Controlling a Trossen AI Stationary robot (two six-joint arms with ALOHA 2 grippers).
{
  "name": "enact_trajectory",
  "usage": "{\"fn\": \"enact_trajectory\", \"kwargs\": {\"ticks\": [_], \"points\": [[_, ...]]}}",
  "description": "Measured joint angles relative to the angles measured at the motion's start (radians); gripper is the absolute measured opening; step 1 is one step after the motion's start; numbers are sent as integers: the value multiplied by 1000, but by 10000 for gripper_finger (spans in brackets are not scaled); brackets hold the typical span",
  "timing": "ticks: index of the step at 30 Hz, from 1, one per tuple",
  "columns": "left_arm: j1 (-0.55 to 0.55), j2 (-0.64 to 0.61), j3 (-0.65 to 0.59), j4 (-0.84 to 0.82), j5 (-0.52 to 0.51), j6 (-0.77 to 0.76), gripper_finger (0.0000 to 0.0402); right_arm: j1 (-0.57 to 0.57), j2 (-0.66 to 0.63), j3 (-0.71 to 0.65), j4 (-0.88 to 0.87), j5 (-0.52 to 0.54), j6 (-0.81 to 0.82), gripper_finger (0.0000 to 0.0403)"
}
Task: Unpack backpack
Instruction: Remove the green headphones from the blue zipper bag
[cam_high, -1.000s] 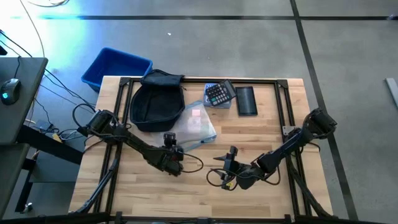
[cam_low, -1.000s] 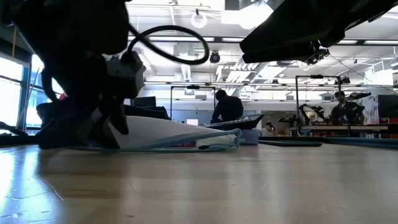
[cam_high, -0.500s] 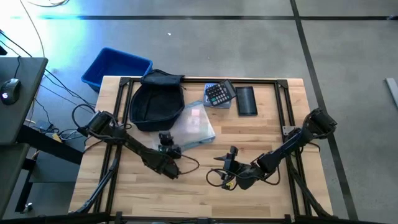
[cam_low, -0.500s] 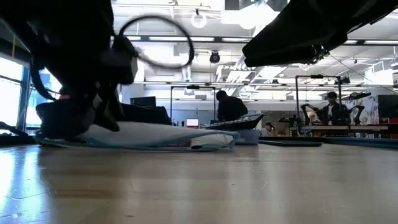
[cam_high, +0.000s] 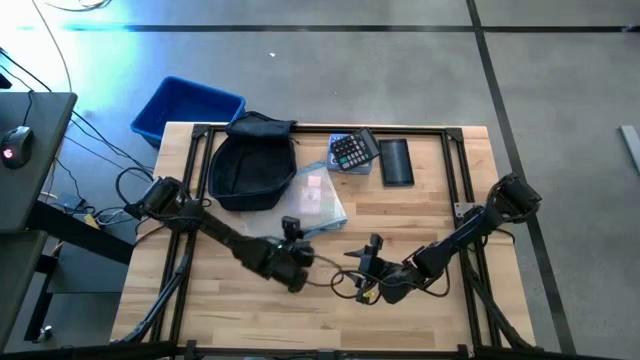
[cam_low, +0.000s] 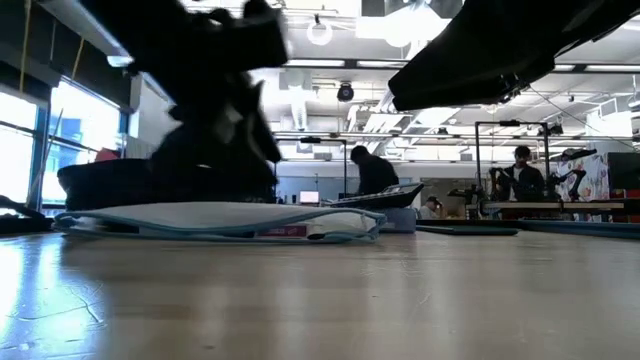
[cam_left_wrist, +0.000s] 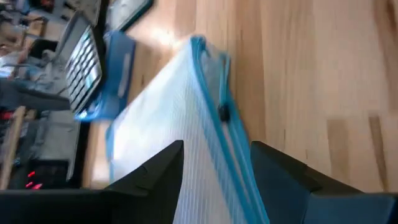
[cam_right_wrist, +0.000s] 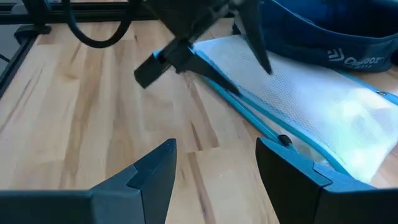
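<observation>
- The backpack (cam_high: 252, 170) is seen lying open at the far left part of the table (cam_high: 420, 215), with its mouth facing up and its near edge touching a mesh pouch.
- The mesh pouch (cam_high: 315, 200), white with blue trim and a zipper, is laid flat on the table just beside the backpack; it is judged to be already unpacked.
- A calculator (cam_high: 352, 150) on a small blue item and a flat black pouch (cam_high: 397, 161) are found at the far edge, near the backpack's right; these too are taken as items already out.
- The left tool (cam_high: 292, 228) is held just at the near edge of the mesh pouch, its fingers (cam_left_wrist: 155, 177) spread apart with nothing gripped between them; the pouch's blue edge is seen running between them in the left wrist view.
- The right tool (cam_high: 372, 245) is parked low over the near middle of the table, its fingers (cam_right_wrist: 149, 171) parted and empty.
- A blue bin (cam_high: 185, 108) is seen on the floor beyond the far left corner.
- Whether anything remains inside the backpack cannot be told; its interior appears dark and featureless from above.
- The task is judged to be well advanced, perhaps near its end.
</observation>
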Motion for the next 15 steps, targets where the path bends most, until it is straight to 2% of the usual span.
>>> {"fn": "enact_trajectory", "kwargs": {"ticks": [4, 7, 9, 12, 15], "points": [[64, 37, -36, 189, 83, 151, 174, -11, 0, 0, -4, 0, 17, 203], [101, 96, -48, 245, 110, 233, 175, -15, 0, 0, -6, -2, 24, 203], [115, 132, -46, 240, 56, 240, 175, -15, 0, 0, -12, -6, 24, 203], [113, 164, -42, 198, -125, 229, 175, -14, 0, 0, -15, -9, 24, 203], [98, 167, -44, 123, -253, 188, 175, -14, 0, 0, -25, -11, 25, 203]]}}
